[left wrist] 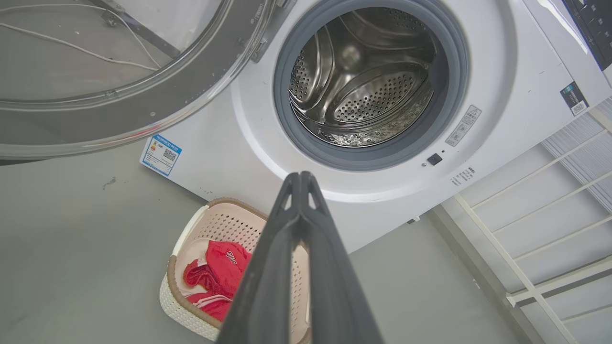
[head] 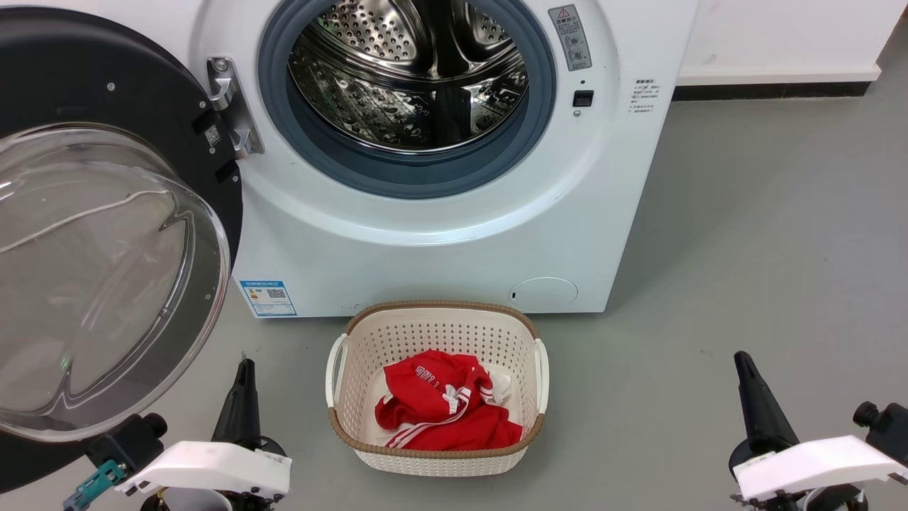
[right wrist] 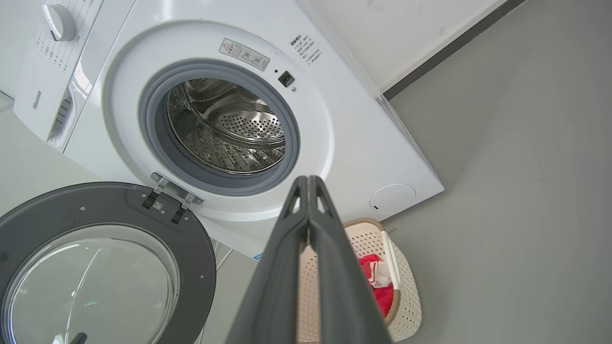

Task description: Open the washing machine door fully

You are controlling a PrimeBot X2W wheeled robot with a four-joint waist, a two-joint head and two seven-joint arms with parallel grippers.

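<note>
door: washing machine door (head: 113,234) stands wide, left of washing machine (head: 425,248) | left hand (left wrist: 300,177), right hand (right wrist: 308,180) pressed together, empty, off the door | advice: any finishing nudge goes on black rim (head: 71,64), not glass (head: 99,305)

The smooth grey floor (head: 745,248) carries a white washing machine (head: 425,262), which stands on it with its back to the wall. Just in front of the machine, near its round lower cap, a cream perforated basket (head: 440,333) with a brown rim sits on the floor. To the machine's left a thin white cable (left wrist: 71,45) trails across the grey. A dark skirting strip (head: 766,91) meets the floor at the wall.
</note>
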